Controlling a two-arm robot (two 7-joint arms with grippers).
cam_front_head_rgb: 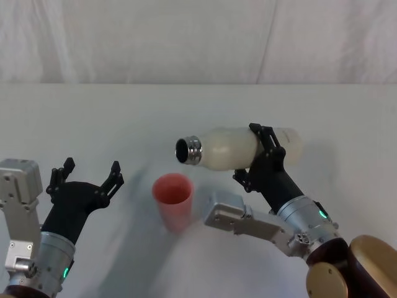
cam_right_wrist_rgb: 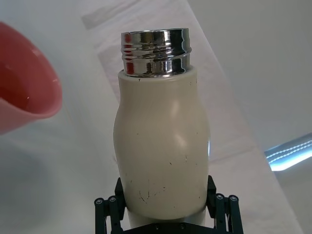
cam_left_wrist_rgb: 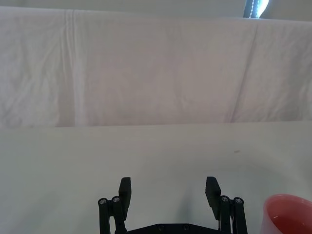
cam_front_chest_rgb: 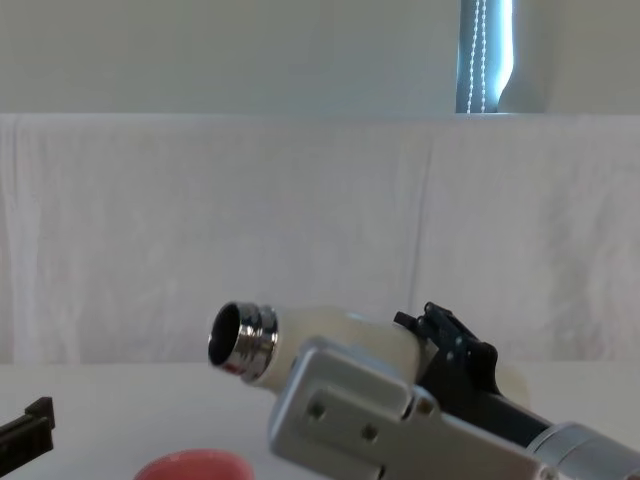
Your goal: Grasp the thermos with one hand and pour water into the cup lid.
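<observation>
While the right gripper (cam_front_head_rgb: 259,153) clenches the tipped thermos (cam_front_head_rgb: 242,148) above the cup lid (cam_front_head_rgb: 173,195), pouring remains unfinished.

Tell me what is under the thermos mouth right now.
The right pincer holds the thermos tipped sideways; its chrome mouth sits above and just beyond the cup lid on the table. Any water in the lid cannot be made out.

One thermos (cam_front_head_rgb: 232,148); one cup lid (cam_front_head_rgb: 173,200); two hands: left hand (cam_front_head_rgb: 87,176), right hand (cam_front_head_rgb: 265,155).
</observation>
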